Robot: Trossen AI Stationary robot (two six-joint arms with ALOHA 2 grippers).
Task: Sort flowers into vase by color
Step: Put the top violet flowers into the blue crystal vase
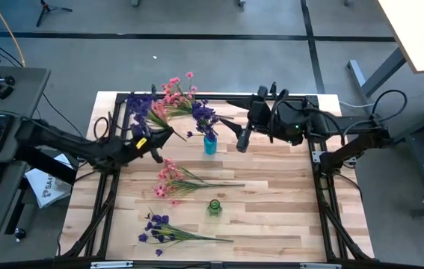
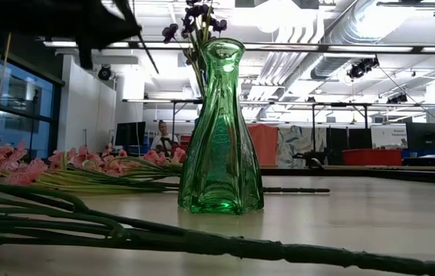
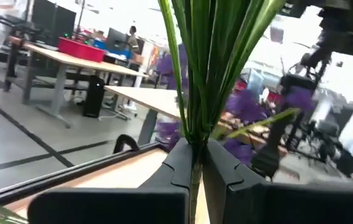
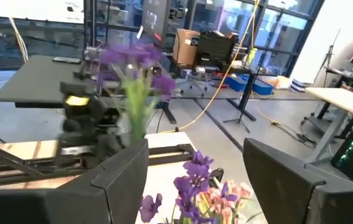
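My left gripper (image 1: 163,136) is over the table's far left part, shut on a purple sprig (image 1: 141,106). A small blue vase (image 1: 210,144) stands at the far middle and holds purple blossoms (image 1: 204,116). My right gripper (image 1: 242,140) hangs open just right of that vase, touching nothing; in its wrist view the vase's purple blossoms (image 4: 192,177) show between its fingers. A green vase (image 1: 214,207) (image 2: 219,130) stands upright nearer the front. Pink sprigs lie flat at the far edge (image 1: 174,93) and mid-table (image 1: 173,181). Another purple sprig (image 1: 159,228) lies near the front edge. My left gripper (image 3: 196,149) pinches the purple sprig's bundled green stem (image 3: 192,134) between its two fingers, just below where the long leaves fan out. The sprig is lifted clear of the table. Its leaves and blossoms (image 3: 244,102) reach out beyond the fingertips, and the bare stem end (image 1: 188,135) sticks out toward the blue vase.
A black frame (image 1: 122,97) borders the wooden table. In the low view, green stems (image 2: 125,230) run across the foreground and pink blossoms (image 2: 18,165) lie left of the green vase. Bare wood shows on the table's right half (image 1: 279,194).
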